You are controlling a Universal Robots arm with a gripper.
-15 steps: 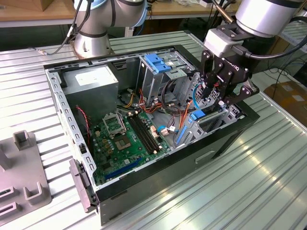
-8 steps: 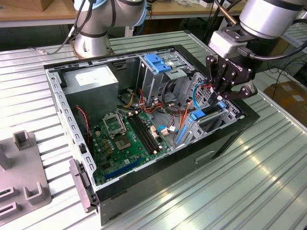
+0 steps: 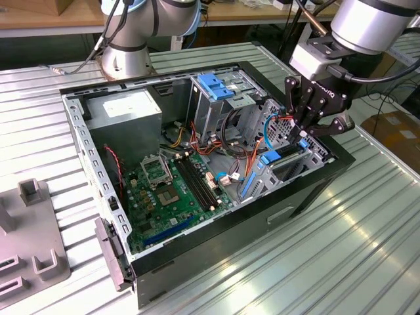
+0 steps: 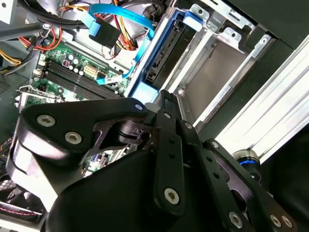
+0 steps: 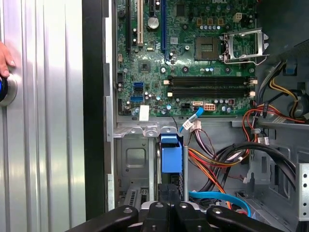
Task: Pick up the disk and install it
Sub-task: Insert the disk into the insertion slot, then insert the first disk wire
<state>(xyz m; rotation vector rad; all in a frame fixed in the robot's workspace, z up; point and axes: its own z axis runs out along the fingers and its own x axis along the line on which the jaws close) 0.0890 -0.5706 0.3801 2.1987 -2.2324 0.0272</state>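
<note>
One ribbed metal worktop (image 3: 367, 249) carried one open computer case (image 3: 197, 256), its single green motherboard (image 3: 151, 197) lying beside the claw. The one claw (image 3: 306, 131), drawn together, hung over the grey drive cage (image 5: 135, 159). Directly beneath it stood the one disk (image 5: 171, 154), on edge in the cage, blue rail facing the claw. One hand (image 5: 4, 58) rested on the worktop, well apart from the claw.

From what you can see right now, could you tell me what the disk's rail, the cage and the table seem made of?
Disk: its rail is bright blue, smooth and uniform, likely moulded plastic.
Cage: pale grey sheet with punched holes and folded edges, probably bare steel.
Table: silvery ribbed slats with soft glare, looks like aluminium.
</note>
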